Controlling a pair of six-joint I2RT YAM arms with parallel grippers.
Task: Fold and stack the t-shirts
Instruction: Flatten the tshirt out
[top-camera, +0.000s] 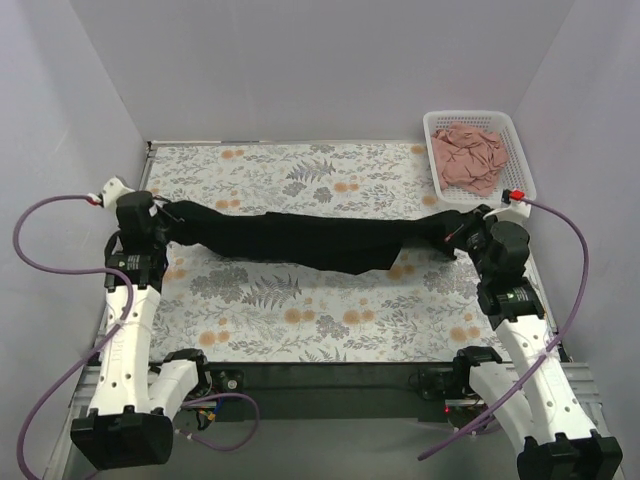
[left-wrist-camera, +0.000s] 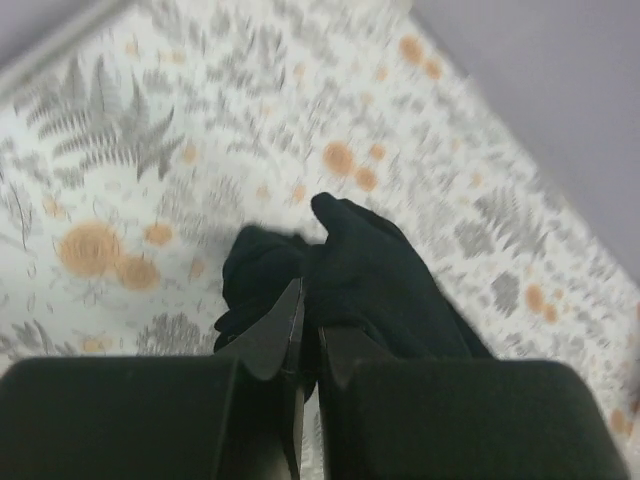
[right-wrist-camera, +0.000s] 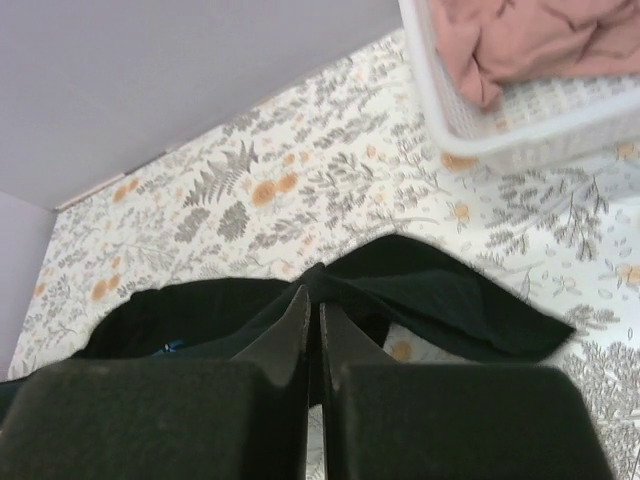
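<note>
1. Two grippers are mine, and both have their jaws pressed together on cloth: my left gripper (top-camera: 163, 212) pinches one end of the large plain black short-sleeved t-shirt (top-camera: 300, 240), and my right gripper (top-camera: 457, 228) pinches the other end.
2. Between them the black t-shirt runs as a long, bunched band across the middle of the floral-printed table covering (top-camera: 300, 315), drooping lowest right of centre. I cannot tell whether that fold touches the covering.
3. From my left wrist, a dark wad of the cloth bulges just past my fingertips; from my right wrist, a flap spreads out to the right.
4. The smaller dusty-pink t-shirt (top-camera: 470, 158) lies crumpled inside the white plastic lattice basket (top-camera: 470, 114) at the far right corner, near my right gripper.
</note>
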